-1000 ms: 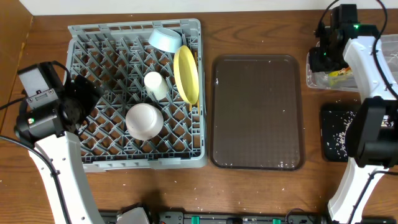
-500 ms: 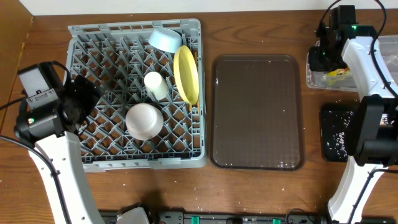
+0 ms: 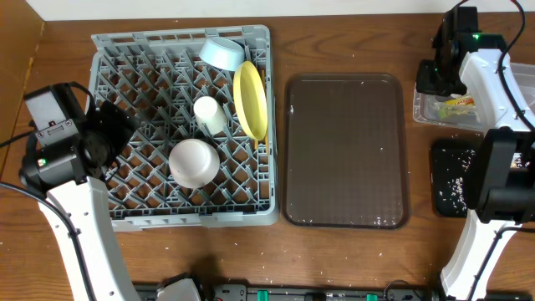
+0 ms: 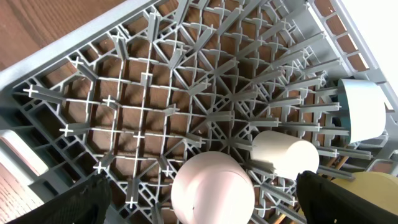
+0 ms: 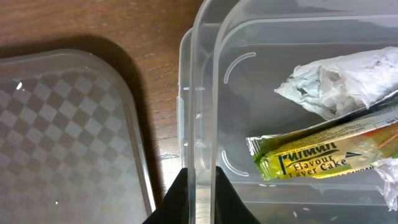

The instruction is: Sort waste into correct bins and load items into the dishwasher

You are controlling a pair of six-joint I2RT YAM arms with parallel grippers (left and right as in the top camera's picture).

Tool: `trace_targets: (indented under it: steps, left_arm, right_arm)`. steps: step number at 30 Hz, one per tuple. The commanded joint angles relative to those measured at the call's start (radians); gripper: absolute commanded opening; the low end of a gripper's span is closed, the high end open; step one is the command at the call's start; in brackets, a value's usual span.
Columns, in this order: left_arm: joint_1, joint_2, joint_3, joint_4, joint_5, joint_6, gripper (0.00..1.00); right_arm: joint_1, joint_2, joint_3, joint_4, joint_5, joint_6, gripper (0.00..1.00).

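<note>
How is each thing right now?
blue bowl, tipped sideways in the rack
yellow plate, standing on edge
cream cup, lying tilted
pinkish bowl, upside down
clear tub, holding wrapper and paper wad
black tray, crumb-speckled
left gripper, open
right gripper, shut on the tub's wall

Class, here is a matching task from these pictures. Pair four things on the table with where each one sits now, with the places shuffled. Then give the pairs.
Things
1. yellow plate
2. printed wrapper
3. crumbs
4. brown tray

Places
A. on the black tray
B. between the grey rack and the clear tub
C. in the clear tub
D. on edge in the grey rack

Pairs: 1-D, 2-C, 3-A, 4-B
</note>
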Motion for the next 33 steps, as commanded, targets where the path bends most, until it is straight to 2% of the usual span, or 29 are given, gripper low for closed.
trace_targets:
  steps: [1, 11, 27, 33]
  left_arm:
    - [0.003, 0.002, 0.006, -0.002, -0.012, -0.008, 0.96]
    - [0.003, 0.002, 0.006, -0.002, -0.012, -0.009, 0.96]
    - [0.003, 0.002, 0.006, -0.002, -0.012, -0.009, 0.96]
    - [0.003, 0.002, 0.006, -0.002, -0.012, -0.008, 0.96]
  right_arm:
    - [-0.001, 0.007, 0.016, -0.002, -0.037, -0.043, 0.07]
    - [0.012, 0.004, 0.017, 0.007, -0.062, -0.077, 0.07]
    - [0.012, 0.004, 0.018, -0.035, -0.203, -0.260, 0.08]
    - [0.011, 0.004, 0.018, -0.039, -0.198, -0.257, 0.08]
